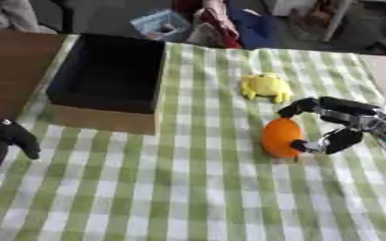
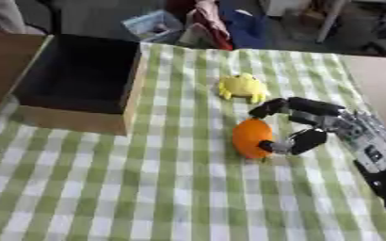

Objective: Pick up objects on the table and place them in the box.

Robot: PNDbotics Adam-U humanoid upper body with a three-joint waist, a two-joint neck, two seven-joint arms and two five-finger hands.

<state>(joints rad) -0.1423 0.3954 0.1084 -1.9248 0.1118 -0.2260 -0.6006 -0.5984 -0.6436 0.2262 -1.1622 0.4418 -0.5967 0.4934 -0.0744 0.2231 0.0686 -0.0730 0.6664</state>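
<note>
An orange round object [image 1: 278, 137] stands on the green-and-white checked cloth right of centre. My right hand [image 1: 357, 123] comes in from the right and curls round it: fingers [image 1: 299, 107] arch over its far side and the thumb [image 1: 328, 143] touches its near right side. A yellow soft toy [image 1: 266, 87] lies just beyond, apart from the hand. The black-lined cardboard box [image 1: 106, 75] sits open at the far left with nothing visible inside. My left hand [image 1: 5, 139] hovers at the lower left edge, fingers relaxed, holding nothing.
A brown tabletop [image 1: 11, 70] shows left of the box. Bags and clutter lie beyond the far edge. Bare checked cloth [image 1: 172, 188] fills the near half of the table.
</note>
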